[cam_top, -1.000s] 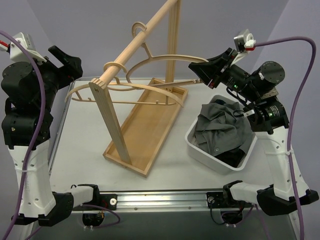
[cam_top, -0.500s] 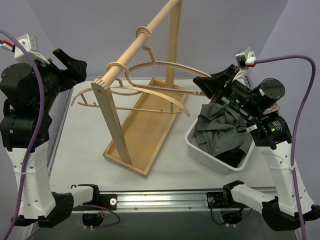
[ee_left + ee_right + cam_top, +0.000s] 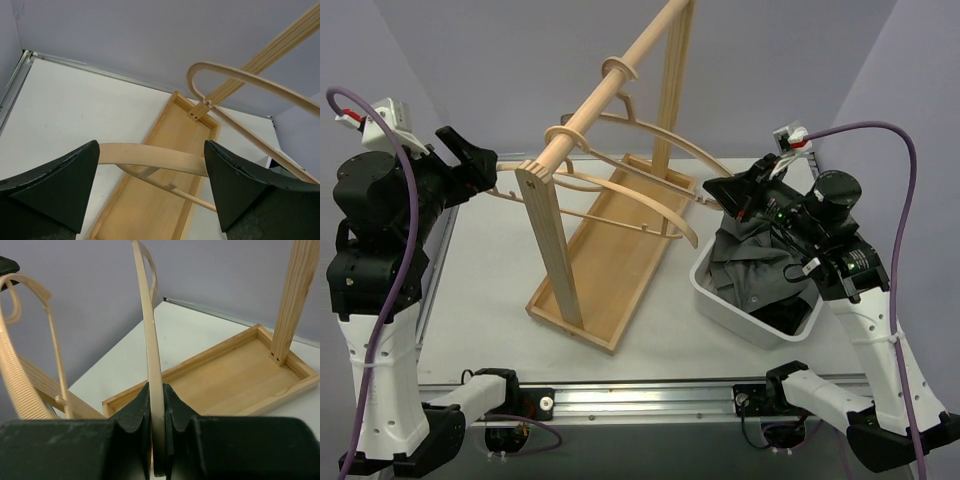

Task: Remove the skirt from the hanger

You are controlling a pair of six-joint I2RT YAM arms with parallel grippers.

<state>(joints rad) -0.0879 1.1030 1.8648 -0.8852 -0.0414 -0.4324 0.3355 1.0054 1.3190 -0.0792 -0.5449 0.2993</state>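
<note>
Since a second before, the left gripper [image 3: 480, 165] had lowered and leaned in, jaws spread wide astride one wooden hanger arm [image 3: 155, 159] without touching it, while the right gripper [image 3: 722, 190] had dipped, pinching another hanger's tip [image 3: 150, 340]. The grey skirt [image 3: 760, 265] lay bundled in the white bin [image 3: 720, 300], so the removal looked done.

Wooden rack [image 3: 550, 250] stands on white table [image 3: 480, 290], white bin [image 3: 728, 312] just right of its base
</note>
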